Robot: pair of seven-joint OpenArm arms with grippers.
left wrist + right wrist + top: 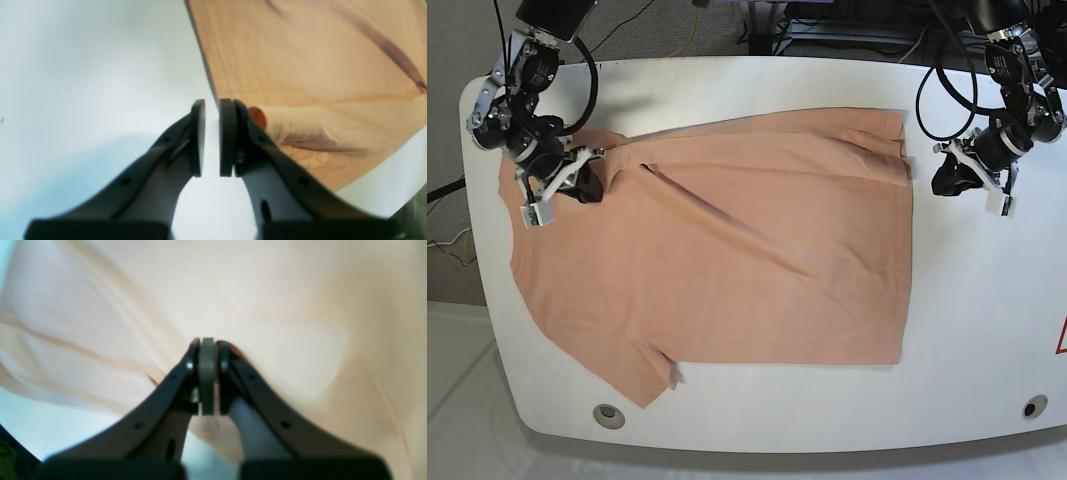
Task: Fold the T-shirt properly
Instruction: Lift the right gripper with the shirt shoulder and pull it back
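t-shirt (pixel 727 250) flat, long axis left-right | right fingers (pixel 207 350) shut, empty, above t-shirt | left fingers (pixel 196 133) parted, empty

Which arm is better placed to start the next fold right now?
Right. The right gripper hovers above the T-shirt, holding nothing; the left gripper is off the hem over bare table.

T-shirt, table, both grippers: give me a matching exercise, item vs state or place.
Things:
1. T-shirt
2. table
3. left gripper
4. right gripper

Descriptions:
A. white, rounded corners
B. fingers shut, fabric all around
C. peach, spread out
D. fingers slightly apart with nothing between them, over bare surface beside the shirt's edge

Pairs: 1-C, 2-A, 3-D, 4-B
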